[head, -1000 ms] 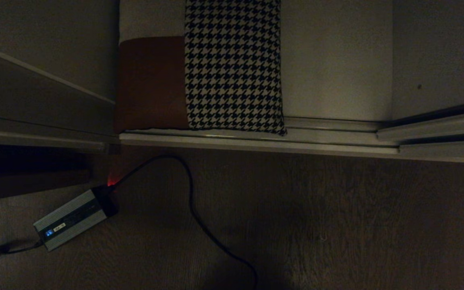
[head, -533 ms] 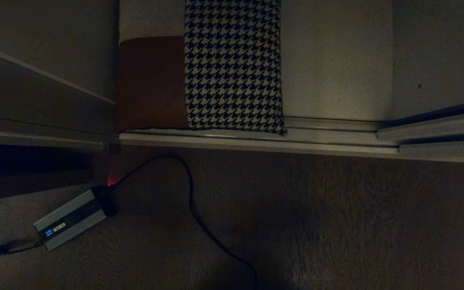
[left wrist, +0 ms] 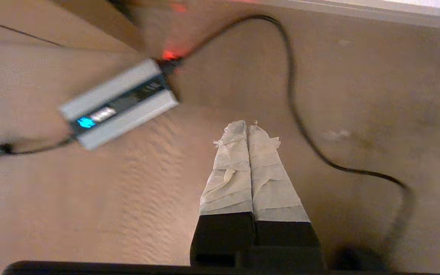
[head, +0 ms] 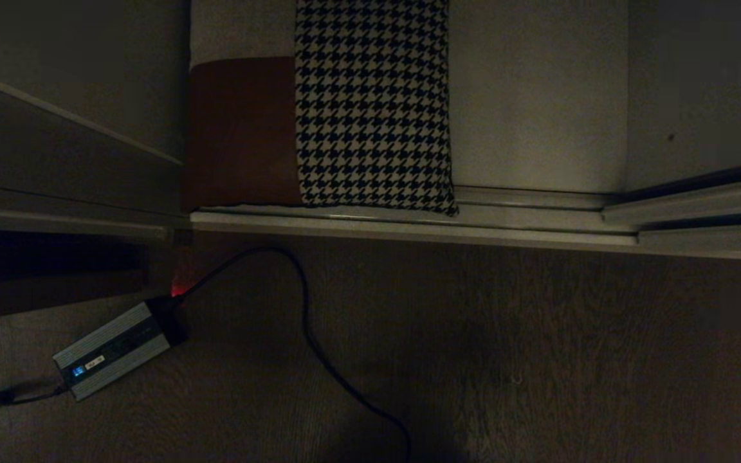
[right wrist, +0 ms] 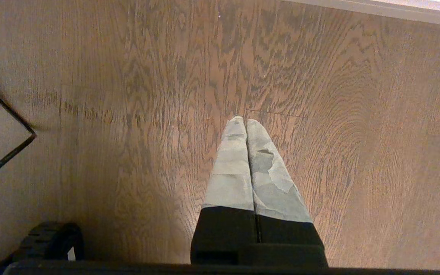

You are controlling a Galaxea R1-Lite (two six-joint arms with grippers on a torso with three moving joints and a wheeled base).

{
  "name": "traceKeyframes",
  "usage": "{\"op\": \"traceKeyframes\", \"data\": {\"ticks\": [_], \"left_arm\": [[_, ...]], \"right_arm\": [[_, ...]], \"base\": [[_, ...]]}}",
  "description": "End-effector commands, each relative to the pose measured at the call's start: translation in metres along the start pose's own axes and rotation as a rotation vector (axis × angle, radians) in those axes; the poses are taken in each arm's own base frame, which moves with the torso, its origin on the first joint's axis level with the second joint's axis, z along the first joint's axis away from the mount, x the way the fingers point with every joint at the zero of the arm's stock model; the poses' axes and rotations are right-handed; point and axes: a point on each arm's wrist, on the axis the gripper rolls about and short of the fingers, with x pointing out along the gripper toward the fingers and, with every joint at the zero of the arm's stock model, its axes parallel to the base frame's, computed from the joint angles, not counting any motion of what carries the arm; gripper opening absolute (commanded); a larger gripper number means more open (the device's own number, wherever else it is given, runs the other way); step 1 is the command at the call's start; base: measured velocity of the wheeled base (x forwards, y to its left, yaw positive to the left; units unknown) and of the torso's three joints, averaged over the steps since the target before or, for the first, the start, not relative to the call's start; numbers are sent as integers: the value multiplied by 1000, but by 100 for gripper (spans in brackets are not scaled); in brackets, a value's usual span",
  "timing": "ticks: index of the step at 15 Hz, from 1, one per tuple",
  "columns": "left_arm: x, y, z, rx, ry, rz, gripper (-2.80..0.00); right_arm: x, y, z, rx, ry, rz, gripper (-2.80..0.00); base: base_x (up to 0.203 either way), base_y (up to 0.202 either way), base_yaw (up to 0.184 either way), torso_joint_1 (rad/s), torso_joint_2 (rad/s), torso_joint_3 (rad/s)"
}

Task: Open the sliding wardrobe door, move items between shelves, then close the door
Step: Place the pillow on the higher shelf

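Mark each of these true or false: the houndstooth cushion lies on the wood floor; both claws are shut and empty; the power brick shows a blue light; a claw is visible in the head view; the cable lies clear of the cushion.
1. The square black-and-white houndstooth cushion lies on the dark wood-grain floor. False: it sits inside the wardrobe, behind the silver floor rail.
2. The left claw and right claw are shut and empty. True.
3. The small silver-grey power brick shows a blue light. True.
4. A claw is visible in the head view. False: neither shows there.
5. The black cable lies clear of the cushion. True: it stays on the floor.
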Motion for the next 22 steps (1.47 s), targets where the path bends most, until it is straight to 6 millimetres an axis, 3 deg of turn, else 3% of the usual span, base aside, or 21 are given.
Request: {"op": "traceKeyframes", "data": {"ticks": [1, 4, 9, 15, 22], "left_arm": [[19, -1, 19, -58, 123, -30, -280], [50, -2, 33, -172, 286, -74, -280], [112, -8, 68, -312, 467, -297, -280], [189, -12, 74, -446, 656, -433, -280], [252, -52, 88, -428, 710, -601, -280]], "right_arm": [[0, 0, -1, 0, 1, 0, -280], [0, 0, -1, 0, 1, 1, -280], [0, 0, -1, 0, 1, 0, -280], [0, 0, -1, 0, 1, 1, -280], [0, 0, -1, 0, 1, 0, -280]], "base": [[0, 0, 0, 0, 0, 0], [0, 0, 0, 0, 0, 0], [0, 0, 0, 0, 0, 0], [0, 0, 0, 0, 0, 0], [0, 0, 0, 0, 0, 0]]}}
